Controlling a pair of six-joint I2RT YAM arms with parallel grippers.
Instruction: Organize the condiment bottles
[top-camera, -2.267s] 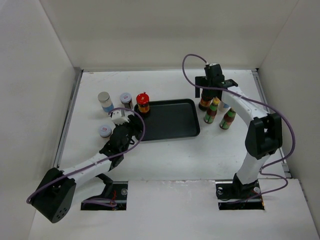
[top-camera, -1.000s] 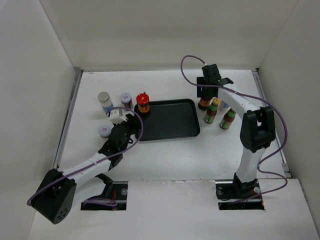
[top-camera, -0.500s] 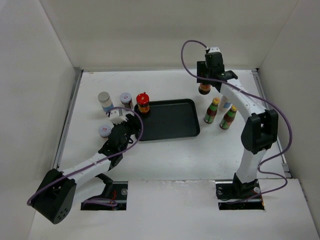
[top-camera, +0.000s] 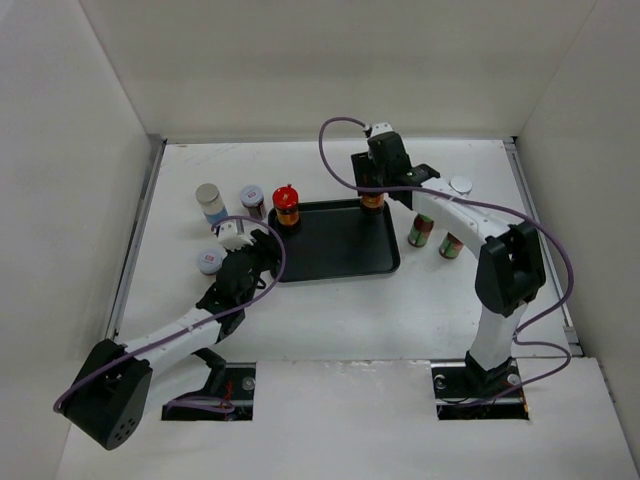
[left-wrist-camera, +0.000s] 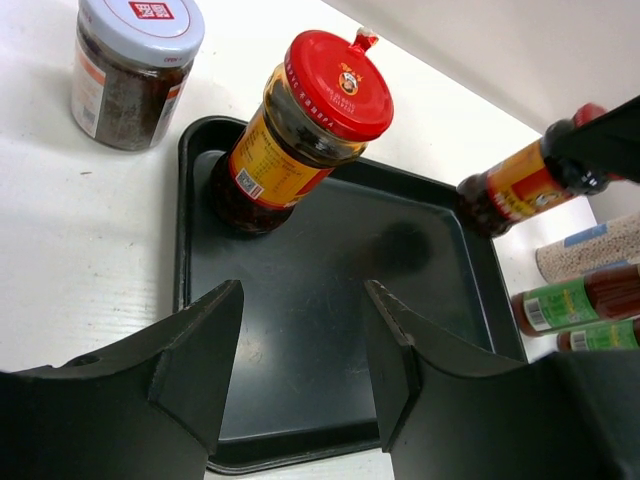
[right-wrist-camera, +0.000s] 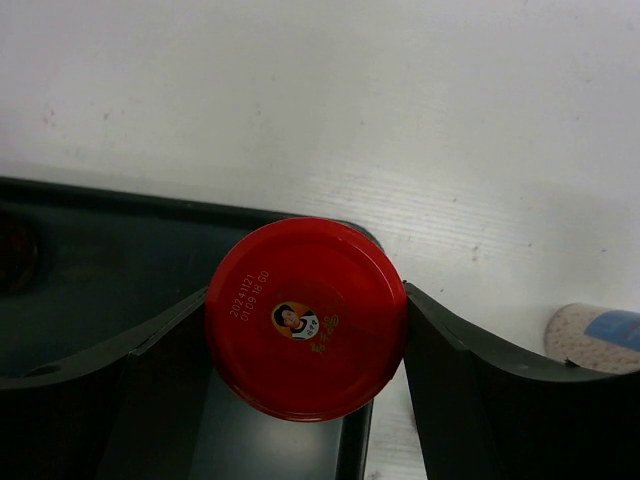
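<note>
My right gripper (top-camera: 374, 186) is shut on a red-capped dark jar (right-wrist-camera: 305, 316) and holds it over the far right corner of the black tray (top-camera: 340, 245). The held jar also shows in the left wrist view (left-wrist-camera: 520, 187), clear of the tray floor. A second red-capped jar (top-camera: 286, 205) stands in the tray's far left corner. My left gripper (left-wrist-camera: 302, 296) is open and empty over the tray's near left edge. Two slim green bottles (top-camera: 420, 232) (top-camera: 452, 245) stand right of the tray. A white cylinder (top-camera: 461, 184) stands behind them.
Left of the tray stand a grey-lidded dark jar (top-camera: 251, 198), a white container (top-camera: 209, 201) and another grey-lidded jar (top-camera: 209, 261) beside my left arm. White walls close in the table on three sides.
My right gripper lifted the red-capped jar out of the group at the right and carried it left, over the tray's far right corner. The left arm has not moved.
</note>
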